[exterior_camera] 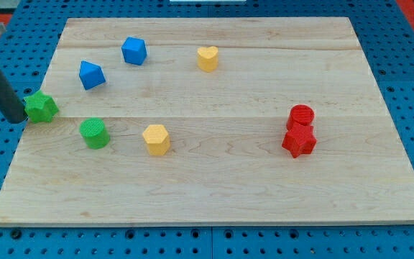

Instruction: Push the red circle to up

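The red circle (301,116) stands on the wooden board (214,187) at the view's right, touching a red star (299,141) just below it. My tip (14,119) is at the board's left edge, right beside the green star (41,107), far to the left of the red circle.
A green circle (94,133) and a yellow hexagon (156,139) lie left of centre. A blue triangle-like block (91,74), a blue cube-like block (134,50) and a yellow heart (207,58) lie near the view's top. Blue pegboard surrounds the board.
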